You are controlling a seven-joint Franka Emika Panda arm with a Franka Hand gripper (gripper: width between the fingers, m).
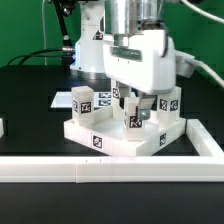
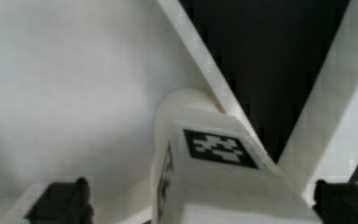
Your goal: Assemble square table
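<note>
No brand names or readable writing anywhere; only black-and-white square marker tags. One tag sits on the front side of the white plastic square tray-like tabletop [image 1: 100,138], centre of the exterior frame, on the black table [image 1: 30,105]. Tags also show on the short white legs standing upright in the tabletop: one leg at left [image 1: 82,100], one at right [image 1: 170,102], one near the middle-front [image 1: 135,120], w/ the tag facing the camera.

White Franka arm comes straight down from the top centre of the exterior frame, wrist vertical, gripper [image 1: 132,103] pointing down right above the middle-front leg. Wrist view: that tagged leg [image 2: 208,150] stands betw. the two dark fingertips [image 2: 55,200], w/ gaps both sides, so the jaws are spread wide, gripping nothing.

Long white L-shaped border wall [image 1: 110,168] runs across the lower exterior frame & up the right side, just in front of the tabletop.
</note>
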